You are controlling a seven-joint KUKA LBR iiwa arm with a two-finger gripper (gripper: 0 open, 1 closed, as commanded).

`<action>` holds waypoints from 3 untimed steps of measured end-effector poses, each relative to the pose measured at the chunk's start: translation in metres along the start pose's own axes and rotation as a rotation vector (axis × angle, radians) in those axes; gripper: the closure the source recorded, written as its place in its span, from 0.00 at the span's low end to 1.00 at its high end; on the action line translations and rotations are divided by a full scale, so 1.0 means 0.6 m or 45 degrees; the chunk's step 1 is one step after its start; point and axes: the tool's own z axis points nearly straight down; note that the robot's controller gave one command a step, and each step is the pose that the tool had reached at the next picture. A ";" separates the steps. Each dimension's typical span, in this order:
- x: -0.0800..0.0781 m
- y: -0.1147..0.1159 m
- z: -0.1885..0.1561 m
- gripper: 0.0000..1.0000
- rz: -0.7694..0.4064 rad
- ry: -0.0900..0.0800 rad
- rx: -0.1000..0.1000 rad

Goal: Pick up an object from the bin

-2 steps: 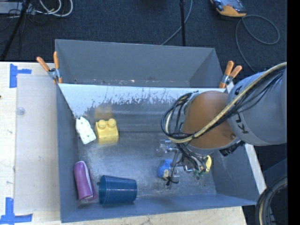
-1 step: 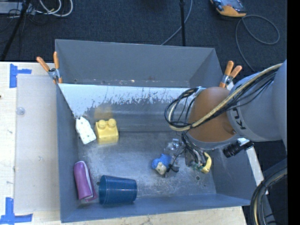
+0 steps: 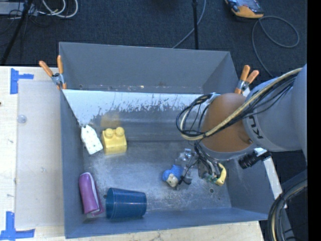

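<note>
Low down, claw, small blue toy just beside, leftward

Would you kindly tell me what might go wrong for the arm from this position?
1. The small blue and tan toy lies just beside the gripper, toward the bin's middle, so coming down may push it aside rather than catch it.
2. The gripper sits near the bin's right wall; a sideways correction might scrape it.

Dark carpeted floor; loose cables top left; orange-grey device top right.
</note>
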 end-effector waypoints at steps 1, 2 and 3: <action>0.004 -0.001 -0.138 1.00 0.034 0.001 0.000; 0.004 -0.001 -0.138 1.00 0.034 0.001 0.000; 0.011 -0.027 -0.416 1.00 -0.007 -0.004 -0.001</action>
